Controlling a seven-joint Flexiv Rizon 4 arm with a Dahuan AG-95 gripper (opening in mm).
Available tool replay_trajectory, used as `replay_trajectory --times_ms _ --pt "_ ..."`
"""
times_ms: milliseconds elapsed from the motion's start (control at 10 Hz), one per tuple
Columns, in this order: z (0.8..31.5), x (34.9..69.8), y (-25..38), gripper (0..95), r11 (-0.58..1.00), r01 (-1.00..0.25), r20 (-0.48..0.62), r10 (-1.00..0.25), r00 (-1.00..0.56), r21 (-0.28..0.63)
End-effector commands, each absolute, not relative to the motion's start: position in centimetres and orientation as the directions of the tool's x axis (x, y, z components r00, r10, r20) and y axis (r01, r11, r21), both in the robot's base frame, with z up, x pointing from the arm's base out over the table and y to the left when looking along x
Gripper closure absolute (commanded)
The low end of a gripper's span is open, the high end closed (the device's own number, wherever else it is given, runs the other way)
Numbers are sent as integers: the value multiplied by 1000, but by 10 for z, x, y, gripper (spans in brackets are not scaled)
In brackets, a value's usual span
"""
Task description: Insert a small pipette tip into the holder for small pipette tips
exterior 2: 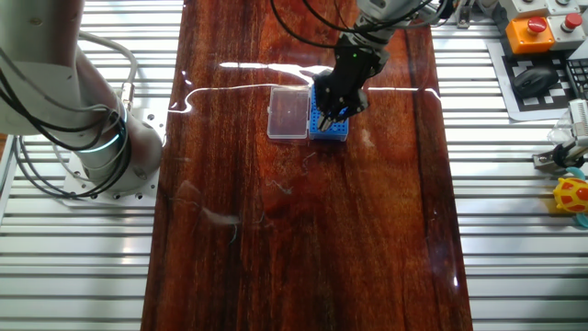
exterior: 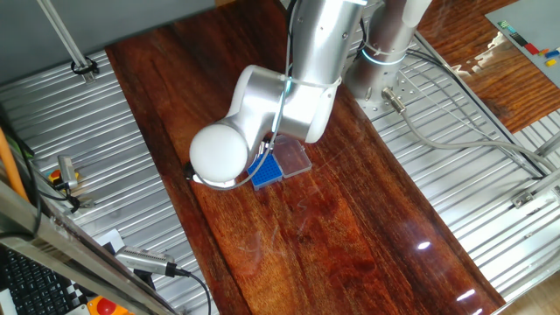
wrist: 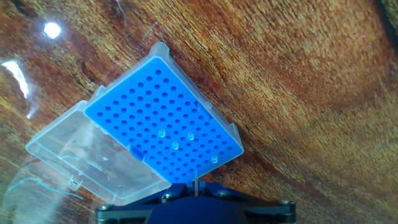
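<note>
A glossy dark wooden tabletop [exterior 2: 303, 230] mirrors the ceiling lights, with ribbed metal panels [exterior 2: 524, 221] on both sides.

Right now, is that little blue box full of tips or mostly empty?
Mostly empty. In the hand view, the rack shows rows of bare holes; only about four hold clear tips.

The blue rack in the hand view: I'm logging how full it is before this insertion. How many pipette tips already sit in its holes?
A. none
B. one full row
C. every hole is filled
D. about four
D. In the hand view the blue rack shows roughly four small pale tips clustered near its middle and lower right, while the rest of its holes look empty; the clear lid lies open beside it.
</note>
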State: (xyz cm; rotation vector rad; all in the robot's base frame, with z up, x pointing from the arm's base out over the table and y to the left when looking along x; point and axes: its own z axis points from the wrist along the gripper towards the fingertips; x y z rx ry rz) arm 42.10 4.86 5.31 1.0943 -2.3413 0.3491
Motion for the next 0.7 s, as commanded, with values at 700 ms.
replay_trajectory --times_ms 700 --pt "49 416 45 950 634 -773 559 -635 -533 -17"
